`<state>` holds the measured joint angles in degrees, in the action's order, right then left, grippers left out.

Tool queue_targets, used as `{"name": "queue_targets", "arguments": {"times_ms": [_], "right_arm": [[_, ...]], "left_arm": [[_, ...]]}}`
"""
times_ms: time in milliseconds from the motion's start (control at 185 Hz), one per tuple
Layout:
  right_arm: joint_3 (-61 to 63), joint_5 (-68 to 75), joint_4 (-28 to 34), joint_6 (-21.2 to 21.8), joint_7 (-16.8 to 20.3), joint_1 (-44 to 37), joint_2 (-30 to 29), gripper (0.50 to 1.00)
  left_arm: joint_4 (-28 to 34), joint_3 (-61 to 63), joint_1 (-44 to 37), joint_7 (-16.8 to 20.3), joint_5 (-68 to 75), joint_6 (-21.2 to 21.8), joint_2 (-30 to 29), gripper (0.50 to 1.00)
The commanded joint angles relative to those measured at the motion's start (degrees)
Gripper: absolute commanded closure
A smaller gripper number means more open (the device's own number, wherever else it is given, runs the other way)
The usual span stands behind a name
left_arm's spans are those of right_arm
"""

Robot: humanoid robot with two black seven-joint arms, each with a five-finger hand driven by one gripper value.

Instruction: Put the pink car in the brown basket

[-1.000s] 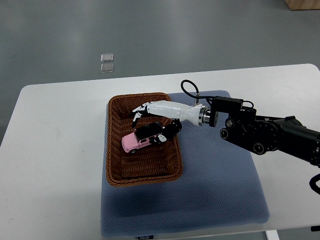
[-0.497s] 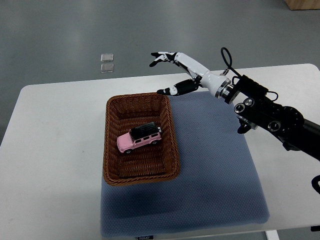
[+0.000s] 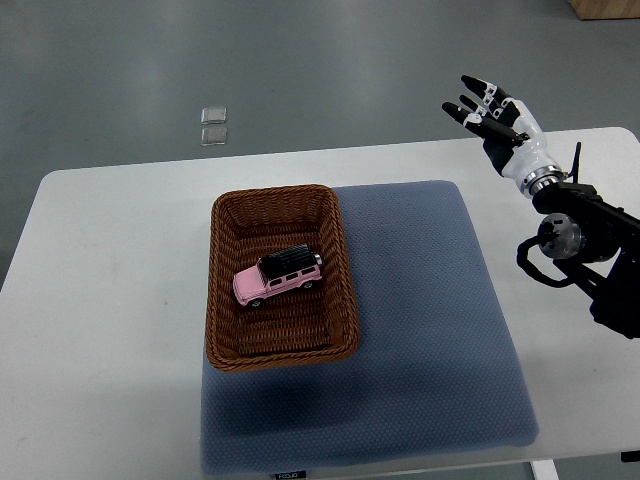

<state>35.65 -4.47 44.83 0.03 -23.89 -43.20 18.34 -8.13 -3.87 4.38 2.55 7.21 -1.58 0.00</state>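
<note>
The pink car [image 3: 277, 279], with a black roof, lies inside the brown wicker basket [image 3: 222, 268] near its middle, tilted slightly. The basket rests on the left part of a blue-grey mat [image 3: 420, 310]. My right hand [image 3: 492, 115] is raised far to the upper right, over the table's back edge, well away from the basket. Its fingers are spread and it holds nothing. The right arm [image 3: 580, 245] runs in from the right edge. No left arm shows.
A white table [image 3: 110, 300] carries the mat. Two small clear squares [image 3: 213, 125] lie on the grey floor beyond the table's far edge. A tan box corner [image 3: 605, 8] sits at the top right.
My right hand let go of the pink car in the basket, then lifted and swung up and to the right, clear of the basket. The car stays where it was set down.
</note>
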Motion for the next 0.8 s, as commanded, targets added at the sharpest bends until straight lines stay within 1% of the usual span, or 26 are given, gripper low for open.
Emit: {"name": "queue_targets", "arguments": {"times_ms": [0, 97, 200, 324, 497, 627, 795], "right_arm": [[0.0, 1.4, 0.0, 0.1, 2.2, 1.1, 0.2, 0.589], [0.0, 1.4, 0.0, 0.2, 3.5, 1.5, 0.2, 0.589], [-0.1, 1.4, 0.0, 0.3, 3.7, 1.6, 0.2, 0.589], [-0.1, 1.4, 0.0, 0.1, 5.9, 1.6, 0.2, 0.587], [-0.1, 0.7, -0.4, -0.7, 5.6, 1.6, 0.0, 0.587], [-0.4, 0.4, -1.7, -0.7, 5.3, 1.6, 0.1, 0.587], [0.0, 0.5, -1.8, -0.2, 5.0, 3.2, 0.1, 0.587]], "left_arm": [[-0.1, 0.0, 0.0, 0.0, 0.0, 0.0, 0.0, 0.5], [-0.1, 0.0, 0.1, 0.0, 0.0, 0.0, 0.0, 0.5], [-0.1, 0.0, 0.0, 0.0, 0.0, 0.0, 0.0, 0.5], [0.0, 0.0, 0.1, 0.0, 0.0, 0.0, 0.0, 0.5], [0.0, 0.0, 0.1, 0.0, 0.0, 0.0, 0.0, 0.5], [0.1, 0.0, 0.0, 0.0, 0.0, 0.0, 0.0, 0.5], [0.2, 0.0, 0.1, 0.0, 0.0, 0.0, 0.0, 0.5]]}}
